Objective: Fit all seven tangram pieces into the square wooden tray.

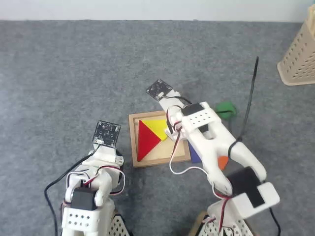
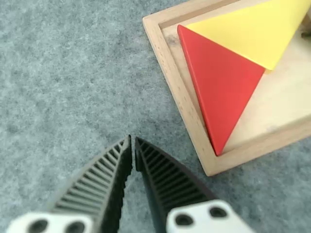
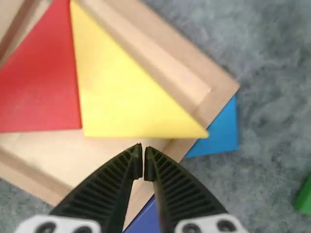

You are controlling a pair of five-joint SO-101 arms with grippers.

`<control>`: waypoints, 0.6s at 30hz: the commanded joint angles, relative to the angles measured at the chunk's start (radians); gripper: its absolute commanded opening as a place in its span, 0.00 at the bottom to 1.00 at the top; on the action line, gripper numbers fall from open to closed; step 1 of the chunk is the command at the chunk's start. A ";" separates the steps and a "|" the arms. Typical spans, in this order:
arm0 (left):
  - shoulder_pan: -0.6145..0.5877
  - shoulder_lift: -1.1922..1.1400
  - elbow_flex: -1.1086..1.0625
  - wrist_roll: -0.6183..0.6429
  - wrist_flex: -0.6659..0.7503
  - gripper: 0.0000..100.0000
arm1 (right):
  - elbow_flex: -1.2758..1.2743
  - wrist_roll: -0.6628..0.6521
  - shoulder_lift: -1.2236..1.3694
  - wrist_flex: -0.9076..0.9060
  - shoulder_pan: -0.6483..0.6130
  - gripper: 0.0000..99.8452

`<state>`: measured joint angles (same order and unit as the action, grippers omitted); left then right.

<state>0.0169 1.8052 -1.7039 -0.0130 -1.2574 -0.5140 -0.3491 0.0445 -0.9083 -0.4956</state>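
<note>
Wooden tray (image 1: 132, 142), one side hidden under right arm (image 1: 212, 143); left claw (image 2: 132, 141) and right claw (image 3: 143, 148) both closed, empty.

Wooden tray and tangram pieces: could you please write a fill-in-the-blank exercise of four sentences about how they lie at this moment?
1. In the wooden tray, ___ pieces can be seen.
2. The yellow triangle lies edge to edge with a triangle of ___ colour.
3. The left pincer and the right pincer are both ___, with nothing between the fingers.
4. The green piece is not inside the tray but ___ it.

Missing words: two; red; shut; outside.
</note>
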 commanded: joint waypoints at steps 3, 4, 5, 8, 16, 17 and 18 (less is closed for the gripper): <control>0.000 0.020 0.019 0.006 -0.006 0.01 | 0.129 -0.012 0.053 0.051 -0.005 0.01; 0.000 0.020 0.019 0.006 -0.006 0.01 | 0.133 -0.012 0.074 0.074 -0.007 0.01; 0.000 0.020 0.019 0.006 -0.006 0.01 | 0.138 -0.012 0.096 0.099 -0.007 0.01; 0.000 0.020 0.019 0.006 -0.006 0.01 | 0.157 -0.012 0.153 0.127 -0.007 0.01; 0.000 0.020 0.019 0.006 -0.006 0.01 | 0.167 0.012 0.104 0.099 -0.001 0.01; 0.000 0.020 0.019 0.006 -0.006 0.01 | 0.164 0.040 0.070 0.085 0.001 0.01; 0.000 0.020 0.019 0.006 -0.006 0.01 | 0.158 0.063 0.035 0.071 0.002 0.01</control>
<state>0.0169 1.8052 -1.7039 -0.0130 -1.2574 -0.3821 -0.3353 0.1933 -0.8117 -0.5017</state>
